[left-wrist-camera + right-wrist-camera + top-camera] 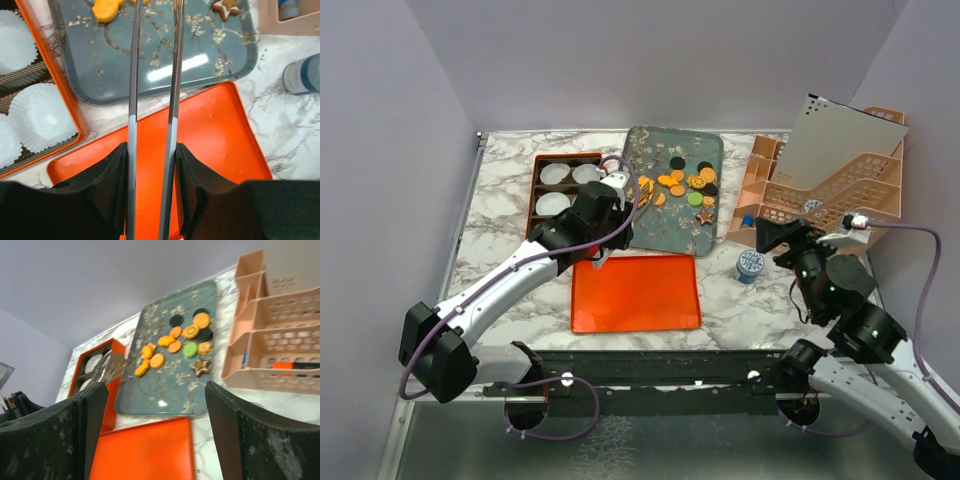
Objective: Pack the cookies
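Many small flat cookies [685, 183], mostly orange, a few black, one green, one brown star, lie on the floral tray's [655, 235] far half, just beyond the tips of the tongs [172, 75]. The nearer left tool [153, 165] pinches the tongs, which point away from the arms; whether they touch a cookie is unclear. The right tool [155, 430] gapes wide, empty.

This is looking like a robot test booth in a lab, not a real kitchen. Plain lilac walls [650, 60] are closing in the left, far and right sides of a marble-patterned table [505, 200]. Two robot arms, the left arm [510, 280] and the right arm [860, 340], are standing bolted to a black metal rail [660, 362] along the near edge, with purple cables [920, 300] looping off them. A flowered tray [655, 225] is holding cookies [685, 185], and an orange box [533, 200], an orange lid [635, 295] and a pink desk organizer [790, 195] are lying around it like staged props.
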Controlling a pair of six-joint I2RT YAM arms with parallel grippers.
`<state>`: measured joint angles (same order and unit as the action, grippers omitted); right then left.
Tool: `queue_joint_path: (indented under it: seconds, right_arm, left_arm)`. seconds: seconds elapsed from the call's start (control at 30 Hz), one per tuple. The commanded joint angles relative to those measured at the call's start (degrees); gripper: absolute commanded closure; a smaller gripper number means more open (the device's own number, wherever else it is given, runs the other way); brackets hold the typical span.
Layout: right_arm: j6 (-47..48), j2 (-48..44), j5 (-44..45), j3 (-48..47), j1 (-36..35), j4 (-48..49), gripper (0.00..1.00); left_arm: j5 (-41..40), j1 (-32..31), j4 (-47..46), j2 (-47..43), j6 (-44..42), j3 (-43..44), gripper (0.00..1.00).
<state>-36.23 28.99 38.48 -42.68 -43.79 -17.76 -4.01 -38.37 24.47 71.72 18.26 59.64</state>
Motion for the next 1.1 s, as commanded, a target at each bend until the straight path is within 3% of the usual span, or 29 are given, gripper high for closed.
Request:
queue_joint_path:
  seconds: [0.0,0.27,0.67,1.07]
  right_arm:
    - [9.42,-4.47,6.7,-2.61,-0.08,-8.74,0.12]
    - [12.93,-10.66,11.31,-3.19,-0.07,-13.15,0.1]
    - [14.17,-14.29,11.01,-0.31,-0.07,-11.59,0.1]
    - [13.89,-17.04,12.21,-0.13,-0.07,-11.68,0.09]
  left_arm:
    - [-4.16,0.67,6.03,2.51,-2.92,4.37,0.78]
    - [-1.56,5.44,11.55,7.18,-5.77,8.43,0.78]
    - [6.26,12.3,11.65,12.75,-7.35,13.03,0.76]
    - [7.78,12.71,12.61,18.65,-11.42,17.5,0.61]
